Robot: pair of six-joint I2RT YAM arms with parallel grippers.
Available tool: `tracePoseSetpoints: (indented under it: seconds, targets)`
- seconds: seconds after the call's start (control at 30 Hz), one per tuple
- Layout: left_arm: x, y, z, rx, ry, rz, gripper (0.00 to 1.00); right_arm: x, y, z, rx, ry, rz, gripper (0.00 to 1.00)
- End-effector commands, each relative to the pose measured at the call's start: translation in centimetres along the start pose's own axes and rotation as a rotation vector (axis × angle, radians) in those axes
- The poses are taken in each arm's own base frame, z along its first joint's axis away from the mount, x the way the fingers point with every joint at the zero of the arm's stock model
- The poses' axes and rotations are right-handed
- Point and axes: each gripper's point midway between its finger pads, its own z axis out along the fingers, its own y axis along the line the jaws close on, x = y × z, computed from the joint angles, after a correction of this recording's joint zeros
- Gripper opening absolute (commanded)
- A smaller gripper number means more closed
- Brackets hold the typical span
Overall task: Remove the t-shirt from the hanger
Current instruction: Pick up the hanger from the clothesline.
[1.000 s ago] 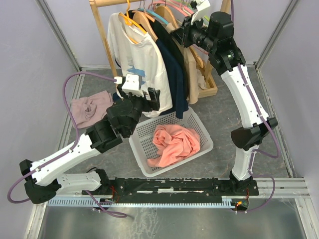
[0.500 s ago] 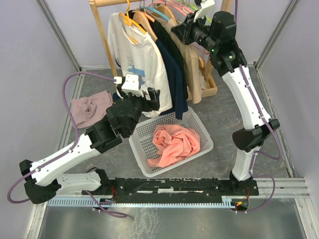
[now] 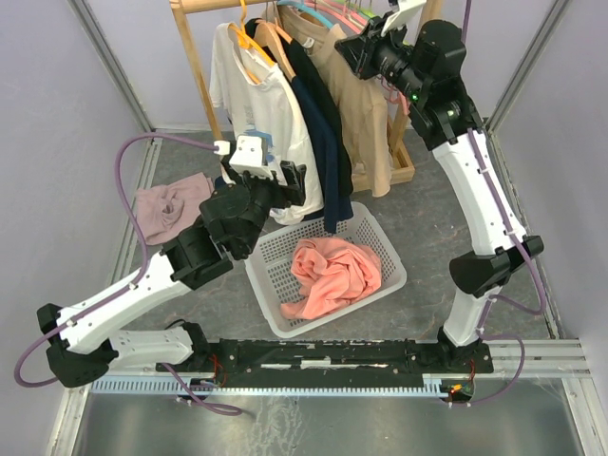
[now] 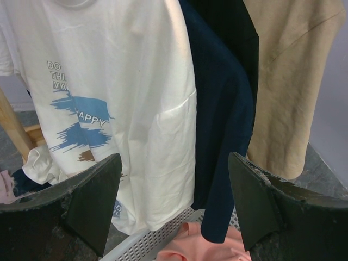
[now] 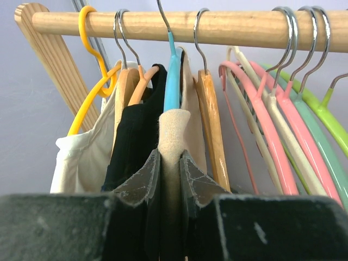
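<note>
A beige t-shirt (image 3: pixel 359 104) hangs on a light-blue hanger (image 5: pixel 173 81) from the wooden rail (image 5: pixel 228 26). My right gripper (image 5: pixel 169 156) is up at the rail and shut on the shirt's collar (image 5: pixel 173 128), just under the hanger's neck. From above, the right gripper (image 3: pixel 361 49) sits at the shirt's top. My left gripper (image 4: pixel 174 163) is open and holds nothing. It faces the lower parts of a white printed shirt (image 4: pixel 125 92) and a navy shirt (image 4: pixel 223 125), with the beige t-shirt (image 4: pixel 288 81) to the right. The left gripper (image 3: pixel 293 180) hovers by the white shirt's hem.
A white basket (image 3: pixel 388 245) holding a pink garment (image 3: pixel 332 271) stands under the hanging clothes. A mauve cloth (image 3: pixel 171 204) lies on the floor to the left. Several empty pink, cream and green hangers (image 5: pixel 293 125) hang right of the beige shirt. A yellow hanger (image 5: pixel 92 81) carries the white shirt.
My right gripper has risen and moved right along the rail, still holding the beige collar, and the hanging shirts have swung with it. The left gripper has shifted slightly up.
</note>
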Motion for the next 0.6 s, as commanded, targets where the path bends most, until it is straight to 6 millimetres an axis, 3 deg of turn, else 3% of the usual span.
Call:
tracePoseSetpoints:
  seconds: [0.0, 0.3, 0.57]
  targets:
    - [-3.2, -0.3, 0.1, 0.004, -0.074, -0.029, 0.86, -12.5, 2.4, -4.9, -0.021, -0.352, -0.084, 0.01]
    - [-6.4, -0.6, 0.4, -0.004, -0.140, -0.020, 0.86, -11.6, 3.3, -8.9, -0.026, -0.324, -0.121, 0.01]
    - [-7.9, -1.8, 1.2, 0.012, -0.164, -0.014, 0.86, -10.6, 4.0, -13.5, -0.012, -0.311, -0.134, 0.01]
